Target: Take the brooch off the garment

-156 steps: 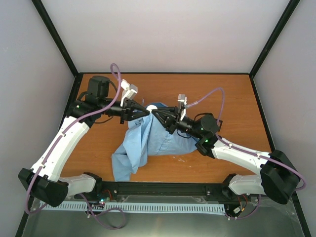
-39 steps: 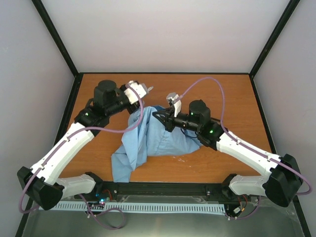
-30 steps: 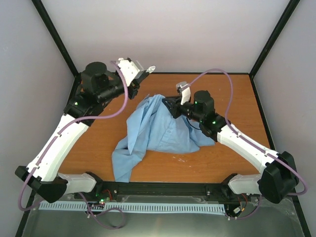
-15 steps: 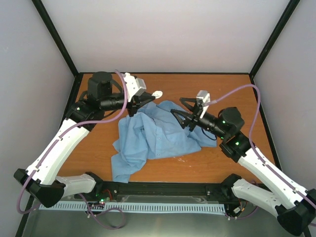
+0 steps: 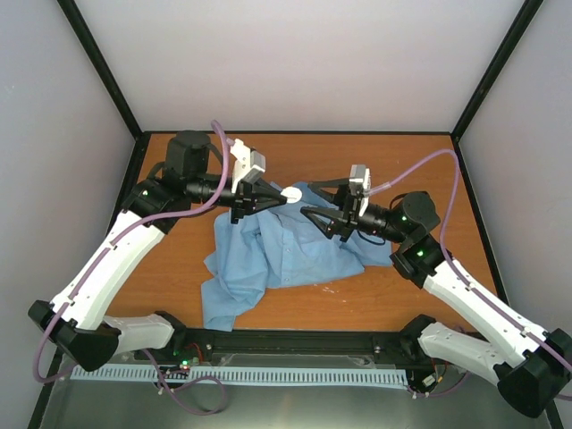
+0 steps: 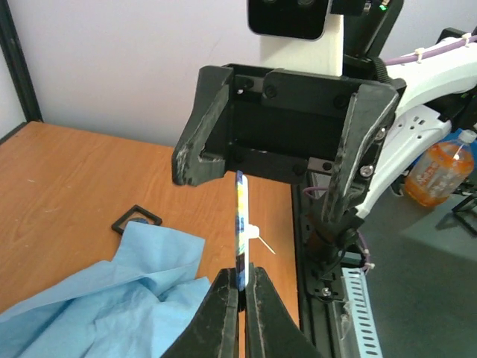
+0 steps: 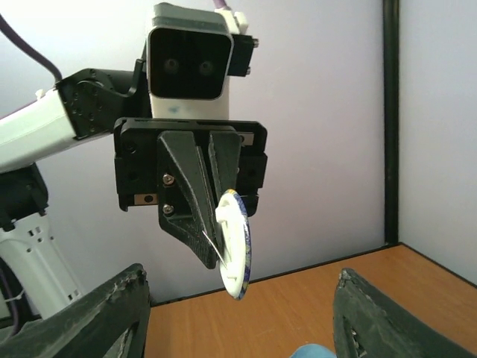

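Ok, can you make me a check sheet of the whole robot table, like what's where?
Surface: orange-brown wooden table.
Job's things: brooch pinched in the left tool, lifted clear of the light blue shirt, which lies crumpled on the table.
Clutter: small black square frame on the table beside the shirt's edge.
Tools: left tool shut on the brooch; right tool open and empty, facing it.
Cables: purple cable looping along each arm; none seen caught.
Surroundings: pale walls, black corner posts, orange bottle beyond the table.
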Controlling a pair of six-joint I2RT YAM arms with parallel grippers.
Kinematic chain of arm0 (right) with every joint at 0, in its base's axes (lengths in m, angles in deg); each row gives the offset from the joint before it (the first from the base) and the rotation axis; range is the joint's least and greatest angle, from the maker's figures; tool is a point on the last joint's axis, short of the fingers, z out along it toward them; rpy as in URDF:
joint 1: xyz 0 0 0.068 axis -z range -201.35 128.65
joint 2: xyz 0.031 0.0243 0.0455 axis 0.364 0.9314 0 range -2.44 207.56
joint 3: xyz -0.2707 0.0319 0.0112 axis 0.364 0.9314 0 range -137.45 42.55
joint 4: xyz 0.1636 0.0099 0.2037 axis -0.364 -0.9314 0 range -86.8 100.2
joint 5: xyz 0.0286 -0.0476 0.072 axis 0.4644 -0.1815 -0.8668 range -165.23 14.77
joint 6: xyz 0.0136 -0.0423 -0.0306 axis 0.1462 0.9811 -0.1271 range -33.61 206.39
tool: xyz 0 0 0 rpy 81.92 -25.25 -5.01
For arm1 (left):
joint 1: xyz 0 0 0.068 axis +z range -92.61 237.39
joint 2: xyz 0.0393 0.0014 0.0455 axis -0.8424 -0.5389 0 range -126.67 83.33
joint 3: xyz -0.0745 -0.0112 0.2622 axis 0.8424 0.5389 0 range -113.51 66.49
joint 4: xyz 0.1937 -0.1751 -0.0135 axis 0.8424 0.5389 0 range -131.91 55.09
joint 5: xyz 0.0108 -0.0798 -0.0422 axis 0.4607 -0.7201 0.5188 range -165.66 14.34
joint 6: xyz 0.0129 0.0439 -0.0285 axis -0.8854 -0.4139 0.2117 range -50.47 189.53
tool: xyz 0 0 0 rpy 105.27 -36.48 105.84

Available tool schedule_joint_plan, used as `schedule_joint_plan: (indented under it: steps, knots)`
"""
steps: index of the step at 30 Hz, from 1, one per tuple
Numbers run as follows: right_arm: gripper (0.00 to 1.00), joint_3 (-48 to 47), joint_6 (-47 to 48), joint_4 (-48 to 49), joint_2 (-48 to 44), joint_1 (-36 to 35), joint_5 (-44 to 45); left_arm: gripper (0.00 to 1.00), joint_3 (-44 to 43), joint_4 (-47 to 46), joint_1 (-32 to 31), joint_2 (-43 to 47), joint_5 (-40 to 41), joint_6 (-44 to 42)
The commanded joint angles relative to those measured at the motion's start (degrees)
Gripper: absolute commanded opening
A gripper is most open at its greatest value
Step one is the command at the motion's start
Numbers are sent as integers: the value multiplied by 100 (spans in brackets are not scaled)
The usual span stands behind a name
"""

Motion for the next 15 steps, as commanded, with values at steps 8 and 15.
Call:
schedule_joint_plan:
  steps: [8,15]
  knots:
    - [52,-725,559,-338,432,-521,-593,1,199,-153,-27,316,-432,688]
    - [32,-713,439,-69,397,-585,-527,1,6,-172,-31,293,-569,819]
